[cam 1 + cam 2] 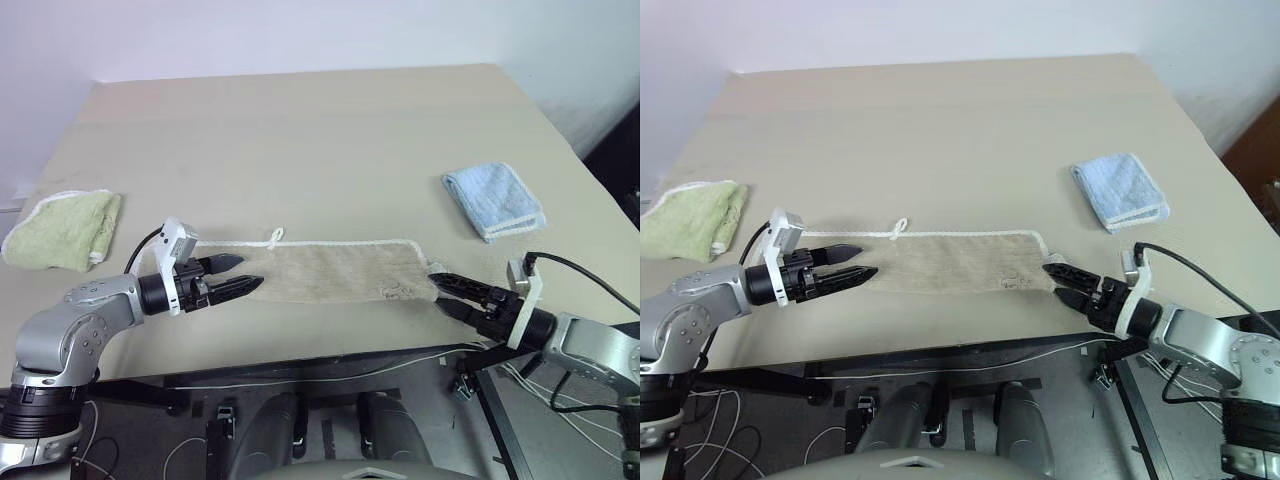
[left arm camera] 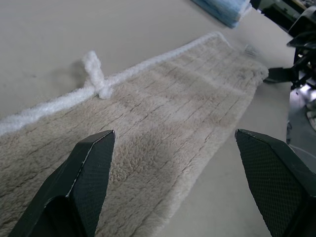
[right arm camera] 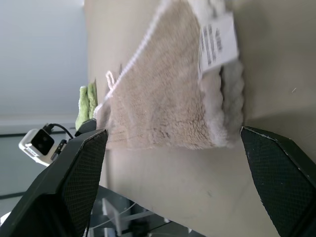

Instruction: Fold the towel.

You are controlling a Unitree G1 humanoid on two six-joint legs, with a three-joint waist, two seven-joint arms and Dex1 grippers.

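A beige towel [image 1: 335,270] lies folded into a long strip near the table's front edge, with a white trim and a small loop [image 1: 275,238] on its far side and a white label [image 3: 216,43] at its right end. My left gripper [image 1: 238,274] hovers open at the strip's left end, fingers over the fabric. My right gripper [image 1: 445,293] is open at the right end, its tips just beside the towel's corner. Neither holds anything.
A folded green towel [image 1: 62,229] rests at the table's left edge. A folded blue towel [image 1: 494,199] lies at the right, beyond my right gripper. The table's front edge [image 1: 330,350] runs just below the beige strip, with cables hanging under it.
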